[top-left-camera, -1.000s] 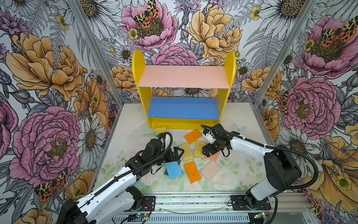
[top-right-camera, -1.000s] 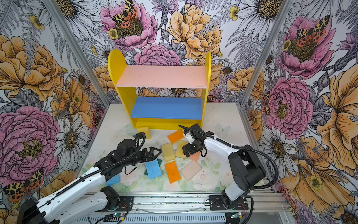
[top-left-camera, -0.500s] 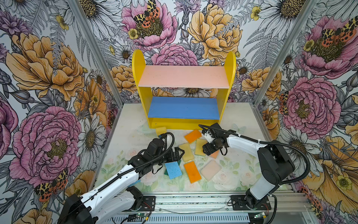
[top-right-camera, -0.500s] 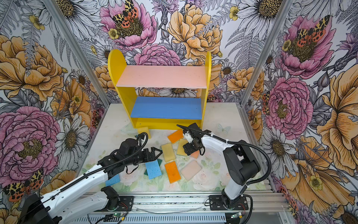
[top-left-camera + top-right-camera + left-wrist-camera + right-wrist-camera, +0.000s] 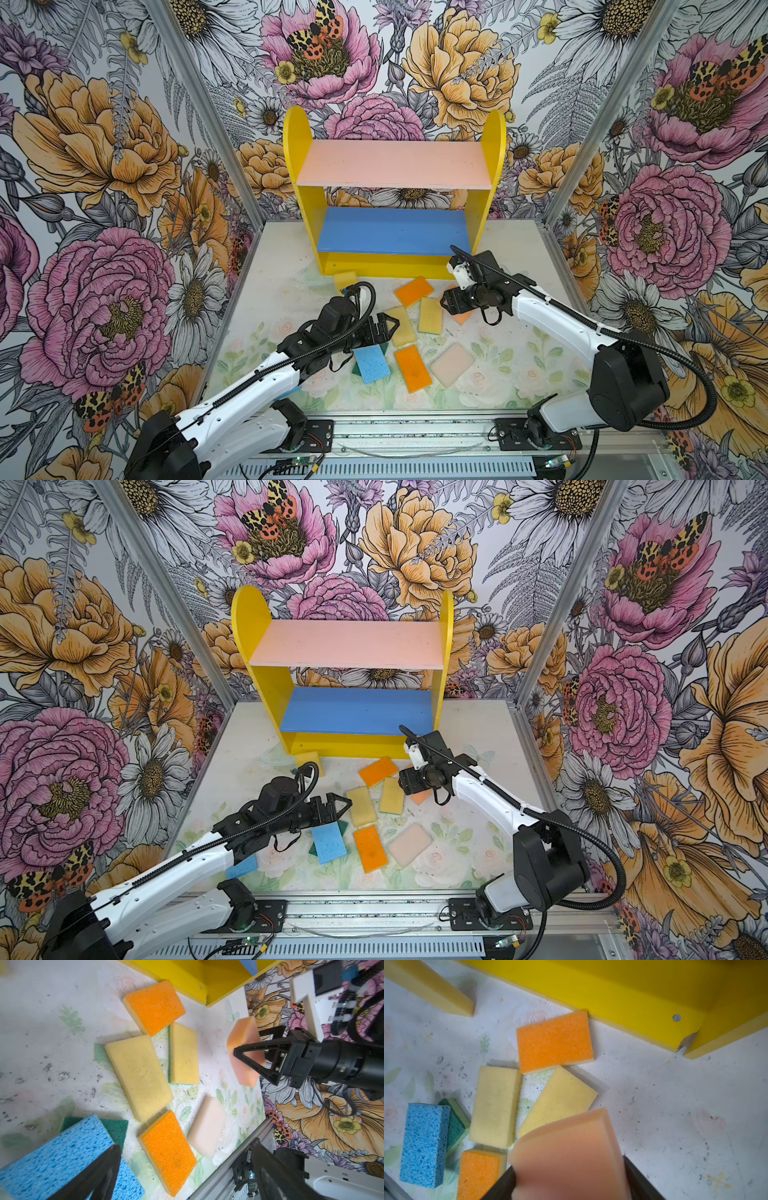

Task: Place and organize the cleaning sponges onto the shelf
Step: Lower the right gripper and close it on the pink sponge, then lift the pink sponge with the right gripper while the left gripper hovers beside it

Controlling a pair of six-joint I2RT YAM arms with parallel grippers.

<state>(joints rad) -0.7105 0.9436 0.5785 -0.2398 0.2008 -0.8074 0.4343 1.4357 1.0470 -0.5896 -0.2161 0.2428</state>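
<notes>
Narrowed since earlier, the right tool (image 5: 447,302) was clamped on a tilted peach sponge (image 5: 566,1147), centre frame, below the shelf (image 5: 305,199); the left tool (image 5: 390,330) was held wide, empty. Nine sponges (image 5: 371,363) were counted on the speckled floral tabletop (image 5: 511,332), flowered walls (image 5: 104,166) around.

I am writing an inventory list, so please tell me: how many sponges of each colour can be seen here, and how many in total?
Yellow sponges: 3
Orange sponges: 2
Blue sponges: 2
Dark green sponge: 1
Pale pink sponge: 1
Peach sponge: 1
Total: 10
</notes>
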